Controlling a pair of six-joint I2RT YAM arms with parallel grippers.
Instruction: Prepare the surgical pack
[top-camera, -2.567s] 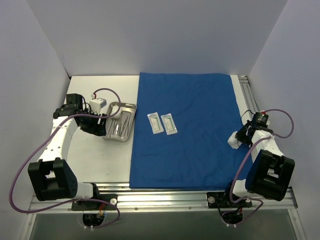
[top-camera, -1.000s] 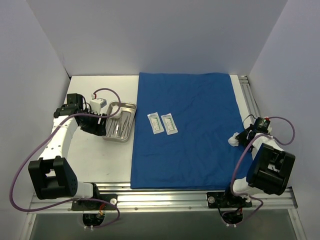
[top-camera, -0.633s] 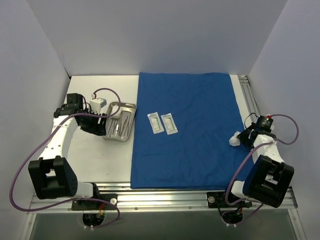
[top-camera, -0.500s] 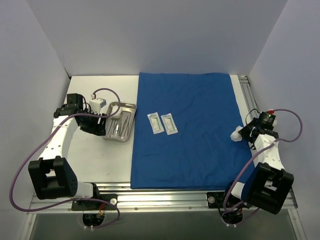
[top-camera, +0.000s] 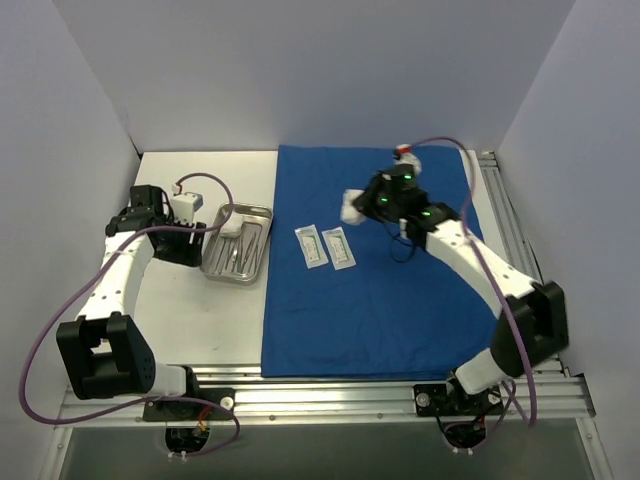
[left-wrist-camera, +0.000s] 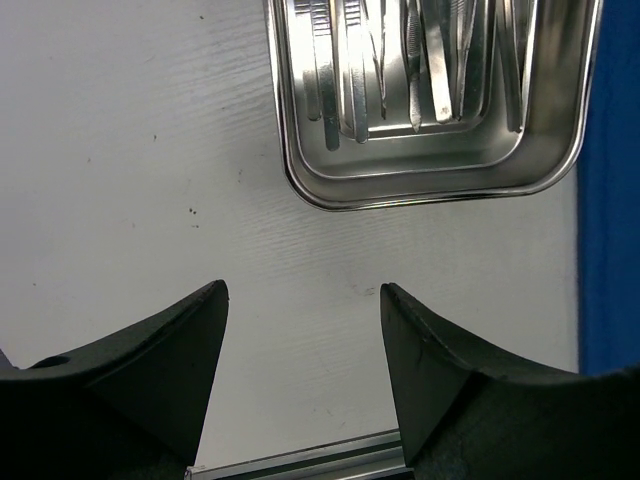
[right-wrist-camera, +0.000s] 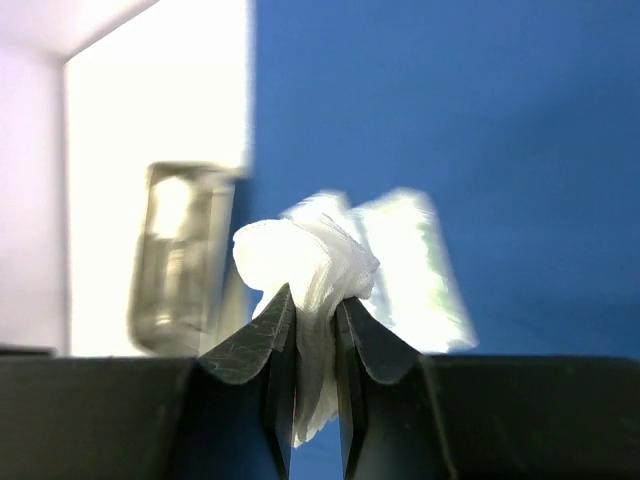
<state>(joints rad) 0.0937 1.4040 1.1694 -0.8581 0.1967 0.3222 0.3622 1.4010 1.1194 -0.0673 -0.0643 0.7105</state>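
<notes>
Right jaws pinch the gauze wad (top-camera: 353, 205) over the far half of the drape (top-camera: 400, 300), near the sachets (top-camera: 325, 246) (best lowered gently into the steel tray); left jaws gape wide by the tray (left-wrist-camera: 420, 193).

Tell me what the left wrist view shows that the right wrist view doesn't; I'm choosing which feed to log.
Left wrist only: the open left claw above the white table, and thin metal instruments, sharp. Right wrist only: the right claw shut on the gauze wad, with blurred sachets behind. Both: the steel tray and blue drape.
</notes>
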